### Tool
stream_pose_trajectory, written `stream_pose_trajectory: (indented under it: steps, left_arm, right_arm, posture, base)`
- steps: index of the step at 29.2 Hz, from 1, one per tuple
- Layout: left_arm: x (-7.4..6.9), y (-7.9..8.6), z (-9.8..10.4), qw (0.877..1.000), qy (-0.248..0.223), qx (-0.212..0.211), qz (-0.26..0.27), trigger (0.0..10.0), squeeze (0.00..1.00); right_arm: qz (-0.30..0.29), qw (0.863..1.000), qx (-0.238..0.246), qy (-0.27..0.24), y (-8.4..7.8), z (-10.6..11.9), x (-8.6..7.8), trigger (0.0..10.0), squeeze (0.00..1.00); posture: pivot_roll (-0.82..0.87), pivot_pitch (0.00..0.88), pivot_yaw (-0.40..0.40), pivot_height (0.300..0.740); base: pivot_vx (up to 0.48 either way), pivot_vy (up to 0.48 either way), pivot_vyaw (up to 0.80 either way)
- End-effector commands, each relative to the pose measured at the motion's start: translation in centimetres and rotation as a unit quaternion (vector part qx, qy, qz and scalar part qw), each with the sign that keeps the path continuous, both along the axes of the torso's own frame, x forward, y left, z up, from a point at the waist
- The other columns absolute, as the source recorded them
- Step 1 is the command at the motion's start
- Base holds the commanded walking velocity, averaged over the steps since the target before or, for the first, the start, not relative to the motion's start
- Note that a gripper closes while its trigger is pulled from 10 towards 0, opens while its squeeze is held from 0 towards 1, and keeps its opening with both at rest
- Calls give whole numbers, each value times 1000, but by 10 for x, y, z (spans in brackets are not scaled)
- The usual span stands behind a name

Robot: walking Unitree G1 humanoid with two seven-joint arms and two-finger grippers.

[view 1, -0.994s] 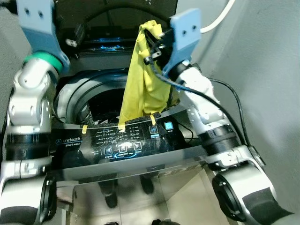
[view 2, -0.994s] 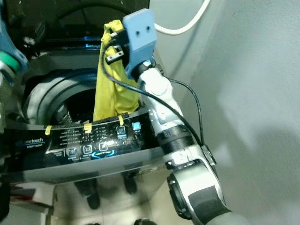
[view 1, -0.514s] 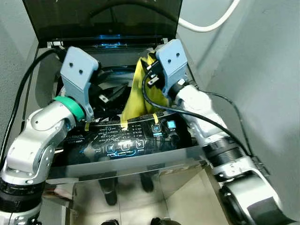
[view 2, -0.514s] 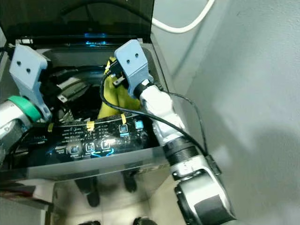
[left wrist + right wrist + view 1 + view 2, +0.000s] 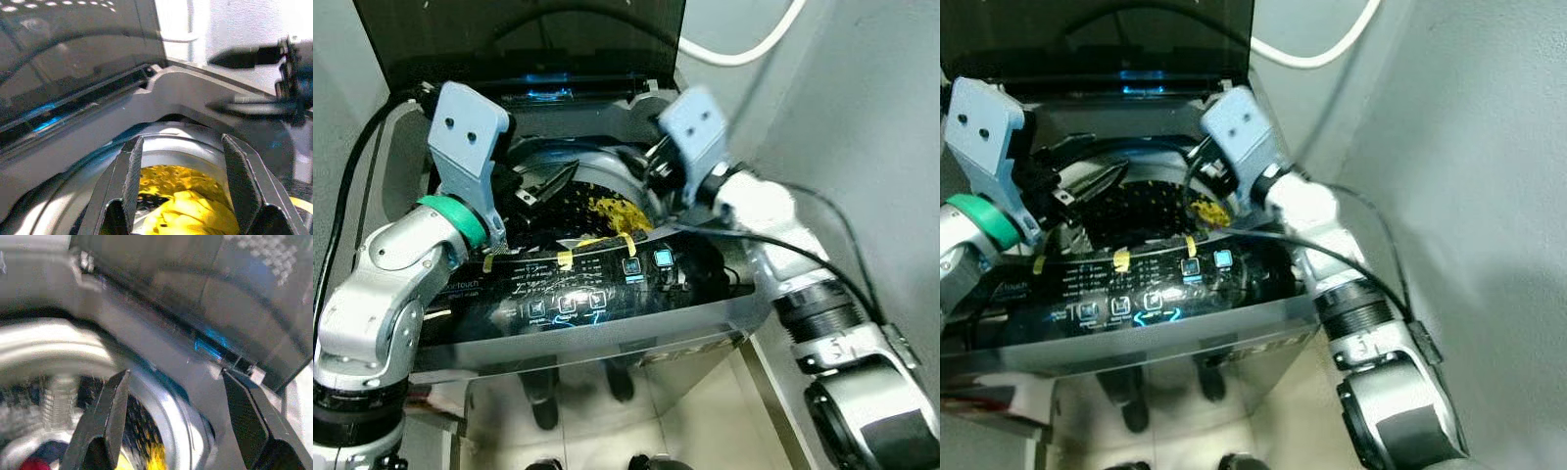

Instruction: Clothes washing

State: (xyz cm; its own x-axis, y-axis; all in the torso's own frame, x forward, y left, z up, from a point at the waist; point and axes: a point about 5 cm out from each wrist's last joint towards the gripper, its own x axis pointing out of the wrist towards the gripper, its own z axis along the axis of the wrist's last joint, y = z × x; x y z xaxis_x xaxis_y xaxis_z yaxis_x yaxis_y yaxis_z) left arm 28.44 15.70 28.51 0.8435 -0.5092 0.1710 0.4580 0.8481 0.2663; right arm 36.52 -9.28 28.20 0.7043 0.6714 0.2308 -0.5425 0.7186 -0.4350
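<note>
- The washing machine (image 5: 636, 338) stands before the robot with its dark lid (image 5: 509, 39) raised upright at the back.
- The yellow cloth (image 5: 607, 209) lies down inside the drum (image 5: 570, 208), toward the drum's right side, bunched against the perforated metal wall.
- The left wrist view looks down into the drum and shows the yellow cloth (image 5: 193, 215) crumpled at the bottom, with yellow reflections on the shiny wall above it.
- The left gripper (image 5: 548, 186) hangs over the left part of the drum opening, its two black fingers apart and holding nothing.
- The right gripper (image 5: 651, 171) sits at the right rim of the drum opening, above and just beside the cloth; in the right wrist view its fingers (image 5: 105, 416) are spread wide apart with nothing between them.
- The control panel (image 5: 578, 294) runs along the front edge of the machine, with lit blue buttons and three strips of yellow tape (image 5: 565, 258) stuck along its upper edge.
- A white hose (image 5: 744, 49) curves along the grey wall behind the machine on the right.
</note>
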Motion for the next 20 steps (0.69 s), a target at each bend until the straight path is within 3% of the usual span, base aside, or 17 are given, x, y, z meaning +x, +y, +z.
stream_pose_trajectory:
  steps: [1, 4, 6, 7, 8, 10, 12, 15, 16, 19, 20]
  left_arm:
    - [-2, -5, -4, 1000, 8, -6, 0, 10000, 0]
    - [-1, -6, -4, 1000, 5, -8, 5, 10000, 0]
    - [4, -6, -2, 1000, -2, -22, 18, 10000, 0]
    - [4, -6, -2, 1000, -2, -22, 18, 10000, 0]
    - [6, -7, -1, 999, -4, -29, 22, 10000, 0]
    - [13, -6, 2, 998, -14, -43, 37, 10000, 0]
    - [22, -4, 6, 997, -24, -48, 64, 10000, 0]
    - [22, -4, 6, 997, -24, -48, 64, 10000, 0]
    - [25, -2, 8, 996, -30, -51, 73, 10000, 0]
    - [28, -1, 10, 994, -38, -54, 87, 10000, 0]
    - [34, 2, 20, 989, -67, -67, 118, 10000, 0]
  right_arm:
    - [13, 995, 100, -8, -19, 17, -11, 10000, 0]
    - [11, 990, 140, -18, -26, 24, -15, 10000, 0]
    - [-12, 971, 235, -52, -38, 42, -22, 10000, 0]
    - [-12, 971, 235, -52, -38, 42, -22, 10000, 0]
    - [-20, 962, 265, -63, -41, 47, -23, 10000, 0]
    - [-65, 933, 341, -99, -57, 61, -24, 10000, 0]
    - [-151, 900, 384, -139, -77, 72, -22, 10000, 0]
    - [-151, 900, 384, -139, -77, 72, -22, 10000, 0]
    - [-185, 890, 393, -143, -83, 71, -19, 10000, 0]
    - [-214, 892, 369, -151, -84, 68, -18, 10000, 0]
    - [-223, 915, 308, -136, -68, 48, -16, 10000, 0]
  posture:
    - [105, 115, 1, 740]
    - [106, 115, -2, 740]
    - [91, 111, 1, 740]
    - [91, 111, 1, 740]
    - [91, 111, 1, 740]
    - [75, 106, 10, 740]
    - [61, 105, 13, 740]
    - [61, 105, 13, 740]
    - [45, 109, 18, 740]
    - [49, 109, 12, 740]
    - [53, 108, 11, 740]
  base:
    - [0, 0, 0]
    - [0, 0, 0]
    - [0, 0, 0]
    - [0, 0, 0]
    - [0, 0, 0]
    - [0, 0, 0]
    - [0, 0, 0]
    - [0, 0, 0]
    - [0, 0, 0]
    - [0, 0, 0]
    - [0, 0, 0]
